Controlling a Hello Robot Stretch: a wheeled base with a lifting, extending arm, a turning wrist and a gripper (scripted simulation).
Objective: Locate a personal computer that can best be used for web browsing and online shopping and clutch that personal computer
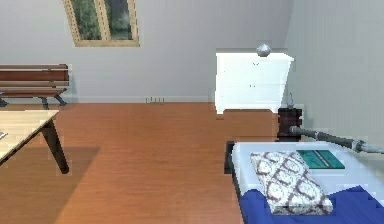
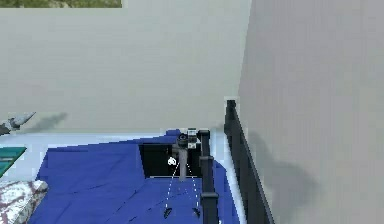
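Lying on the blue cover of the bed (image 2: pixel 90 172), a dark flat slab (image 2: pixel 153 160), probably the personal computer, sits by the jaws; whether they hold anything, I cannot tell. A thin slab on soft bedding may slip from a shallow grip.

Bed with blue cover (image 2: pixel 100 170), patterned pillow (image 1: pixel 290 180) and teal flat thing (image 1: pixel 322 158) on it, dark flat slab (image 2: pixel 155 160) on the cover

Smooth wood floor (image 1: pixel 150 150), cloth bedspread (image 2: pixel 100 172), matt wht dresser (image 1: pixel 253 80)
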